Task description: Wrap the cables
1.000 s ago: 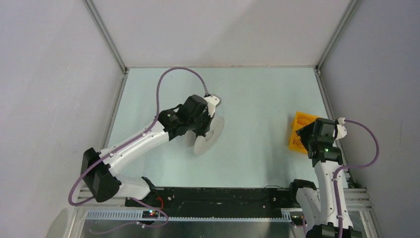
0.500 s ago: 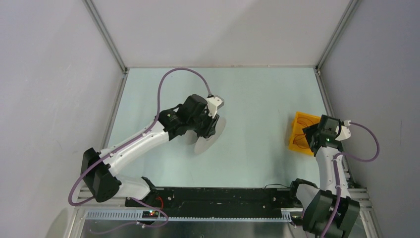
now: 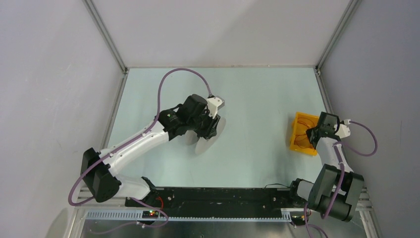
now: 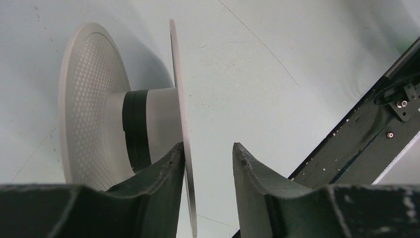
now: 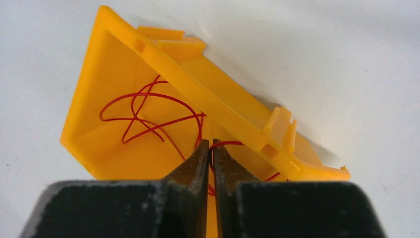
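A white spool (image 4: 94, 104) with a black band round its hub rests on the table, one thin flange (image 4: 179, 99) edge-on. My left gripper (image 4: 208, 151) is open, straddling that flange. The left finger (image 4: 163, 168) is against it and the right finger stands apart. From above, the spool (image 3: 214, 130) sits at mid-table under the left gripper (image 3: 210, 128). The thin red cable (image 5: 143, 111) curls loosely inside a yellow bin (image 5: 198, 87). My right gripper (image 5: 209, 144) is shut on a loop of it near the bin's wall. A hair-fine dark strand (image 4: 262, 44) crosses the table.
The yellow bin (image 3: 295, 130) stands upright at the table's right side, close to the right arm (image 3: 327, 130). A black rail (image 3: 223, 196) runs along the near edge between the arm bases. Grey walls enclose the table on three sides.
The right arm has folded back and lowered its gripper into the bin, and its jaws have shut on the cable. The left jaws have opened round the spool's flange.
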Robot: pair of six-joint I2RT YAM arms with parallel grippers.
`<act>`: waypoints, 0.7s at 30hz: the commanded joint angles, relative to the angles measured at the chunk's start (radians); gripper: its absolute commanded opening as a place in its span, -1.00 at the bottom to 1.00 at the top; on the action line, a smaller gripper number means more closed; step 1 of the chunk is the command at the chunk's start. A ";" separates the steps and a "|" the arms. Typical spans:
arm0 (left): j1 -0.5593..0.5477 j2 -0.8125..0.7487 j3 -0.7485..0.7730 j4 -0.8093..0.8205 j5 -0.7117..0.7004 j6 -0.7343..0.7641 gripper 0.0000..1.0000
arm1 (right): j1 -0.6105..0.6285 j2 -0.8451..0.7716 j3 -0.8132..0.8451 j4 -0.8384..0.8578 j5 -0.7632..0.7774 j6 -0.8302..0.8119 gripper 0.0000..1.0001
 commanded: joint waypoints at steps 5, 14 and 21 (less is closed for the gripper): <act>-0.002 -0.054 0.026 0.017 -0.001 0.023 -0.07 | 0.007 -0.196 0.030 0.051 0.055 -0.089 -1.00; -0.003 -0.101 0.024 0.019 -0.025 0.015 0.00 | 0.117 -0.404 0.259 0.058 0.000 -0.242 -1.00; -0.003 -0.157 0.020 0.022 -0.059 0.009 0.03 | 0.154 -0.400 0.421 0.385 -0.323 -0.319 -1.00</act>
